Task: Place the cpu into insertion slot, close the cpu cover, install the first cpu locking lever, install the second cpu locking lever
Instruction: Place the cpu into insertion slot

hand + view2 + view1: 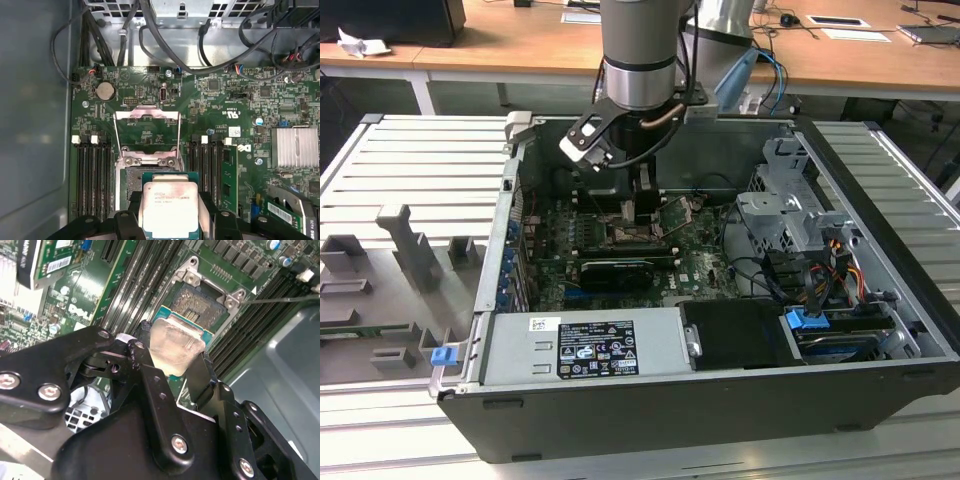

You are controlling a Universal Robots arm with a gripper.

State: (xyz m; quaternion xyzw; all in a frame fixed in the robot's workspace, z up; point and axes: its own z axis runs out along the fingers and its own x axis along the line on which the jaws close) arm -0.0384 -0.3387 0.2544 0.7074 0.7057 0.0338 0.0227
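The end effector point(174, 347) grips the cpu point(170, 207) by two opposite edges, holding it partly over the insertion slot point(200, 302). The cpu cover point(147, 115) stands swung open beside the slot

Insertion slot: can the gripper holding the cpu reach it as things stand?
Probably yes: the gripper, shut on the cpu, hangs close by the insertion slot, whose cpu cover stands open; nothing covers its pin field.

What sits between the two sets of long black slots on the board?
In the first wrist view, the insertion slot, partly hidden by the cpu.
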